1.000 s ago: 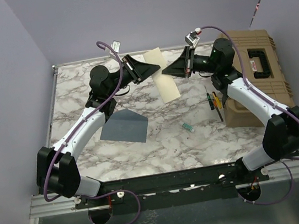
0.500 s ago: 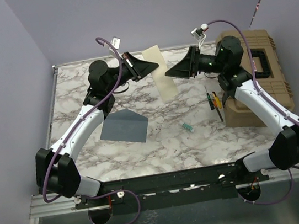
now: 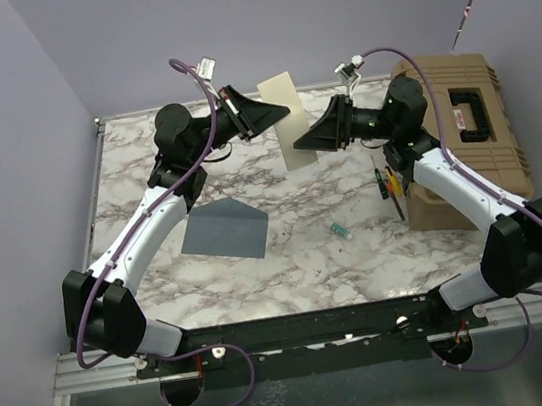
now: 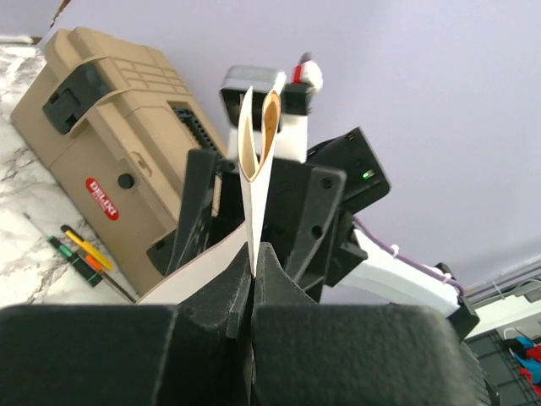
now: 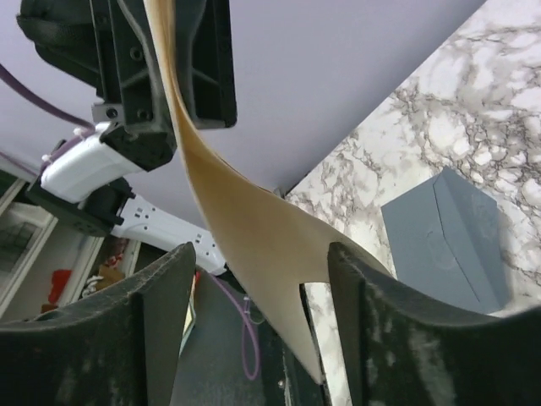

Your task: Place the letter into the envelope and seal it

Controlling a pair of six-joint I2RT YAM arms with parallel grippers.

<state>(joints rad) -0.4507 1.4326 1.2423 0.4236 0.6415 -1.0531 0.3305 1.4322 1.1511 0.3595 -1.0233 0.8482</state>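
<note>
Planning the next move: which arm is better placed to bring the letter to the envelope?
Left. The left claw is shut on the letter, and the envelope lies on that arm's side of the table. The right claw stands open.

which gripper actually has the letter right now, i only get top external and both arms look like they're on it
observer: the left gripper does. Its wrist view shows the jaws shut on one edge of the letter, which stands up between them.
operator: so is the right one clamped too
observer: no. In the right wrist view the right gripper stands open, and the sheet runs between its fingers without being pinched.
operator: is the sheet flat
observer: no. The right wrist view shows it bowing in a long curve from the left gripper down to the right one.
</note>
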